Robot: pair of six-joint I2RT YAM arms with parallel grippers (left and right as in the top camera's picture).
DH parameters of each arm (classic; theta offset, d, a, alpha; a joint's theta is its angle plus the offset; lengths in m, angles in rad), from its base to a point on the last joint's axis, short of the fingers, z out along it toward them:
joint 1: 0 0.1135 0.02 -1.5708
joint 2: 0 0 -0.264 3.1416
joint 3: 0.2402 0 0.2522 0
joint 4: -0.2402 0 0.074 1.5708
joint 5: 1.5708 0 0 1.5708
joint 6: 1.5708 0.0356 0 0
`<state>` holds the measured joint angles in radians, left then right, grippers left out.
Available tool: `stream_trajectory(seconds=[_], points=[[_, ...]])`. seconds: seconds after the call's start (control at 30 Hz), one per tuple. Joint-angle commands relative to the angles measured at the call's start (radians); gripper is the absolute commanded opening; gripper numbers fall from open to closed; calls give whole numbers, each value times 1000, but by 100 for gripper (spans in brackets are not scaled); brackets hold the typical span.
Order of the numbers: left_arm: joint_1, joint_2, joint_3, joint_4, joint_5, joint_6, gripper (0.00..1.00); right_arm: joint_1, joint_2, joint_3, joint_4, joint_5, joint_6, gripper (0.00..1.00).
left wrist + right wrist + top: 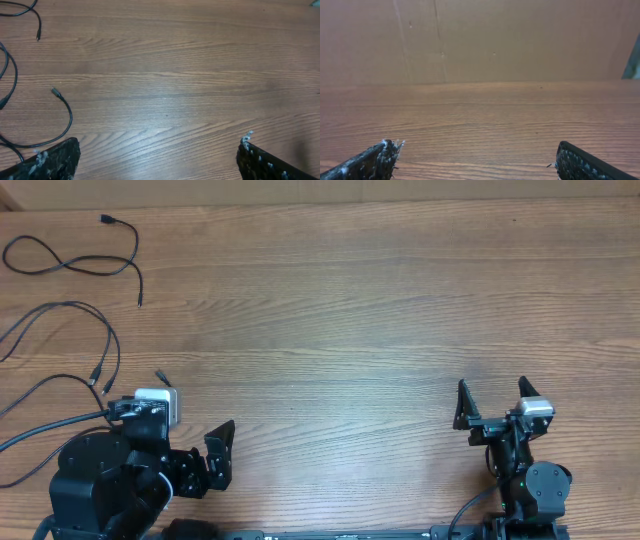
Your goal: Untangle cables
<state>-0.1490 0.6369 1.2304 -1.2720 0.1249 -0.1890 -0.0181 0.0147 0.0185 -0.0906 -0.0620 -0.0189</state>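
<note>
Several thin black cables lie spread out at the table's far left. One cable loops from a plug near the back edge. A second cable arcs below it, and a short plug end lies beside my left arm. In the left wrist view, a cable with a small plug curves at the left, and another cable end shows at the top left. My left gripper is open and empty, just right of the cables. My right gripper is open and empty over bare wood, far from them.
The wooden table stretches between the arms. A brown cardboard wall stands behind the table's back edge. Thicker black arm cables run off the left edge by the left arm's base.
</note>
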Motion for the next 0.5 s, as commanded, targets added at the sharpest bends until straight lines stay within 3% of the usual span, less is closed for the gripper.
stream_trajectory(seconds=[0.0, 0.47], points=[[-2, -3, 8, 0, -9, -14, 100, 0, -12, -10, 3, 20, -5, 100], [-2, -3, 8, 0, -9, -14, 100, 0, -12, -10, 8, 16, -5, 100]])
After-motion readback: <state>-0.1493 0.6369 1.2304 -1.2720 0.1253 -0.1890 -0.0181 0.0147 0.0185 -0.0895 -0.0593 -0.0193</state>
